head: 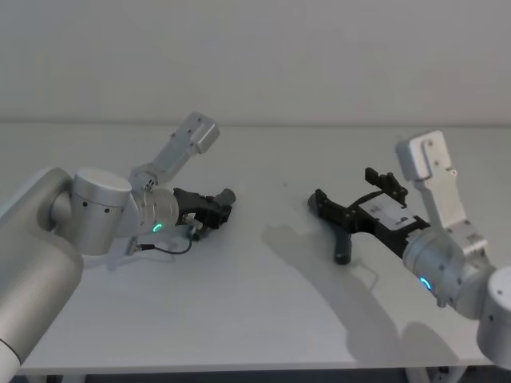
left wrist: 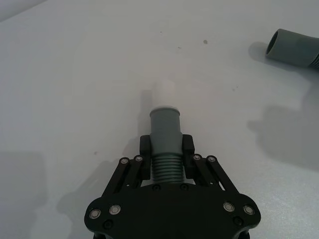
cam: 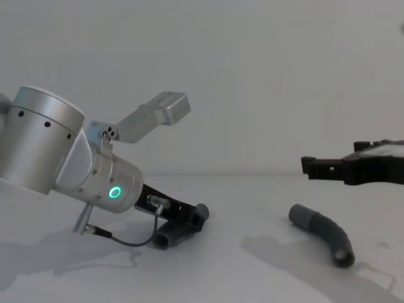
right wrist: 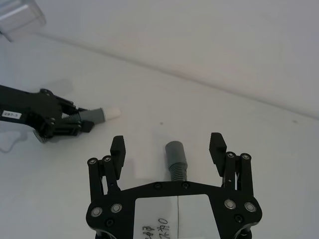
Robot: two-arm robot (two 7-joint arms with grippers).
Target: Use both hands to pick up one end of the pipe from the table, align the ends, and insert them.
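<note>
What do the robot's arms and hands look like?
The left arm and right arm are smooth silver-grey cylinders; the left has a green ring light and a thin black cable. The left hand and right hand are black, two-fingered, with silver rivets; the right bears a white label.

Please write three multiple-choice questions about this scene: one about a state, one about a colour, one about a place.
1. The right end effector is: A open; B shut on a hose piece; C shut and empty.
2. The tip of the hose piece in the left end effector is: A green; B whitish; C black.
3. The other hose piece is: A lying on the table; B hanging in the air; C standing upright.
Answers: 1 A, its jaws stand wide apart. 2 B, it shows pale against the grey hose. 3 A, it rests there, ungripped.
</note>
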